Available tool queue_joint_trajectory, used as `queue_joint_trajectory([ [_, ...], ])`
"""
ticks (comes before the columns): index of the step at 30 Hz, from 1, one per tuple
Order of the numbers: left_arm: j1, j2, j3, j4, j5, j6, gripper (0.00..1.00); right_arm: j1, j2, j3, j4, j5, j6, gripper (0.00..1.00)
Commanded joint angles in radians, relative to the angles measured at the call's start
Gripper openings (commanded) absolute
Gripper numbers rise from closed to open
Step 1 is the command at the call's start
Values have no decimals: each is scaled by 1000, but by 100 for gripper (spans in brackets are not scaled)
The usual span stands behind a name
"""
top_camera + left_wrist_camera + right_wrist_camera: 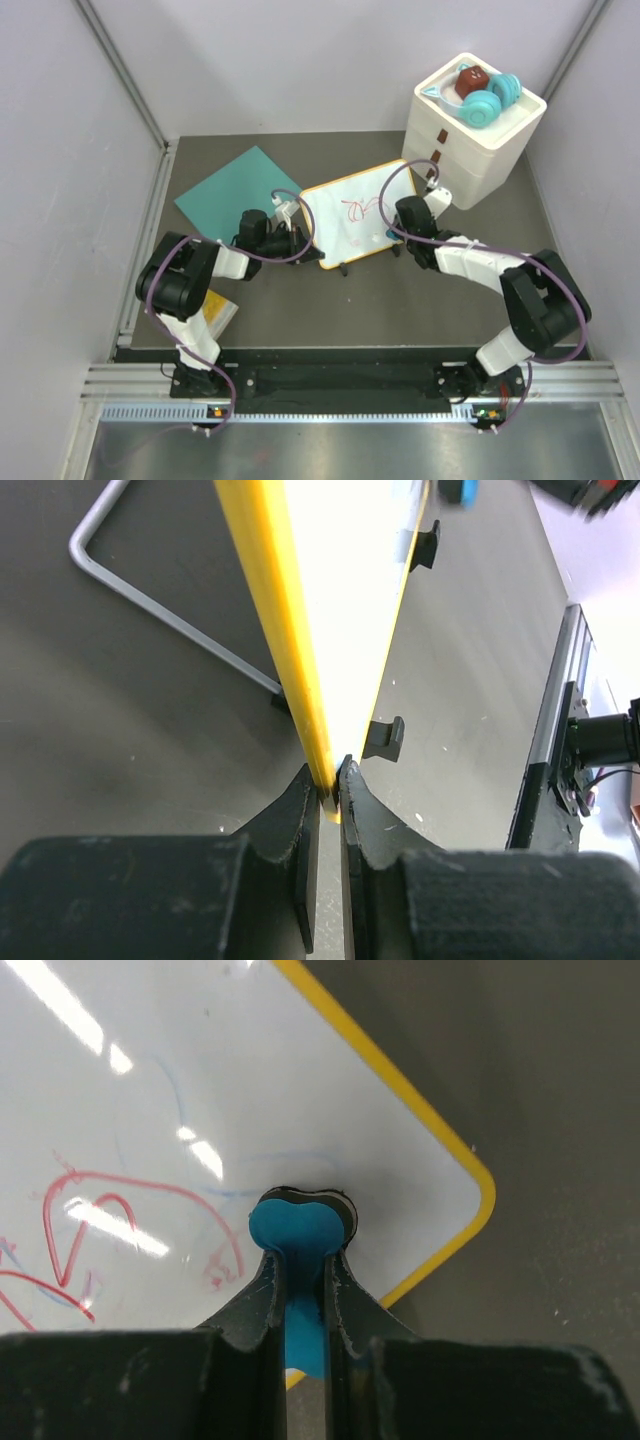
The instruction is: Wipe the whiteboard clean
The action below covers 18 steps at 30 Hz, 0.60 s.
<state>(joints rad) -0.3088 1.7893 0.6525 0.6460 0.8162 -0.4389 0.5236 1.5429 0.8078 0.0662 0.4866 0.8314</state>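
Observation:
The whiteboard (350, 215), white with a yellow frame and red scribbles (360, 210), stands tilted at the table's middle. My left gripper (300, 236) is shut on its left edge; in the left wrist view the jaws (332, 780) pinch the yellow frame (270, 600). My right gripper (393, 232) is shut on a blue eraser (298, 1228), pressed flat on the board's surface (200, 1070) near its rounded corner. Red scribbles (100, 1230) lie just left of the eraser.
A teal square sheet (240, 190) lies left of the board. A white drawer stack (475, 130) with teal items on top stands at the back right. A yellow object (216, 310) lies by the left arm. The board's wire stand (150, 605) rests on the table.

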Motion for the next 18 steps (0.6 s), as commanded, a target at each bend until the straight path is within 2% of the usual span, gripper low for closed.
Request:
queue_joint_trajectory([
  [1, 2, 24, -14, -115, -262, 111, 0, -45, -41, 73, 78, 44, -103, 0],
  [5, -6, 28, -1, -138, -281, 118, 0, -51, -47, 97, 110, 33, -141, 0],
  [10, -10, 32, 2, -144, -284, 124, 0, -51, 52, 168, 106, -28, -160, 0],
  [14, -12, 30, 1, -146, -290, 126, 0, -50, 106, 151, 148, -120, -111, 0],
  [18, -12, 32, 2, -144, -292, 126, 0, -7, 125, 111, 176, -137, -84, 0],
])
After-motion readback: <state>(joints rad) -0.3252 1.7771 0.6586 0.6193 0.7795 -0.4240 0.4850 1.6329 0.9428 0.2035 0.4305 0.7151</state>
